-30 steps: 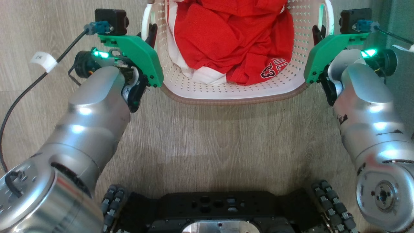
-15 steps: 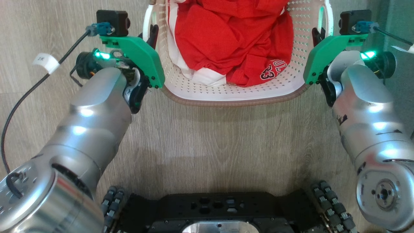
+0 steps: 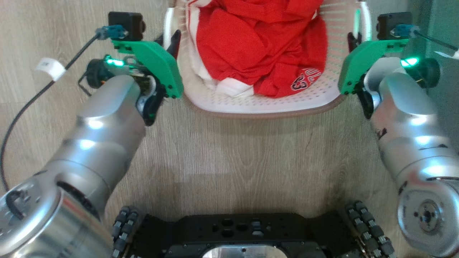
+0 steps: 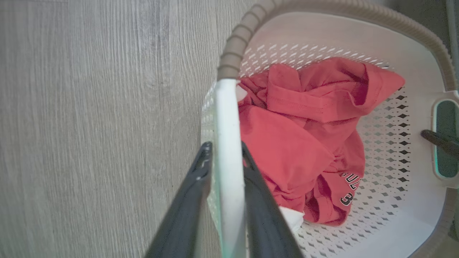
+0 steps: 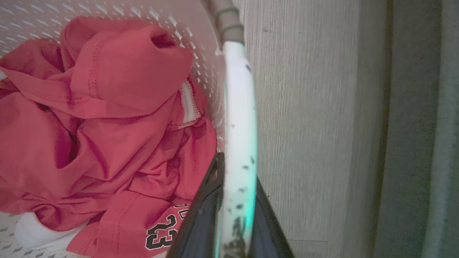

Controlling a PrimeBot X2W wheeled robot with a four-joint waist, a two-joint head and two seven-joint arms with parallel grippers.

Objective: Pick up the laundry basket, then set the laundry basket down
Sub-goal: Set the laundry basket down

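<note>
- Two pincers opening: left gripper and right gripper each release one of the white side handles of a cream perforated plastic laundry basket with a brown woven-look rim, holding crumpled red clothing.
- It sits between them on or over a grey wood-grain floor, beyond the black wheeled base.

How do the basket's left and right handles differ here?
The left handle is clean white; the right handle carries dark specks. Beside the left handle lies wood floor; a grey-green strip runs beyond the right handle. Shared: left gripper and right gripper each release one.
</note>
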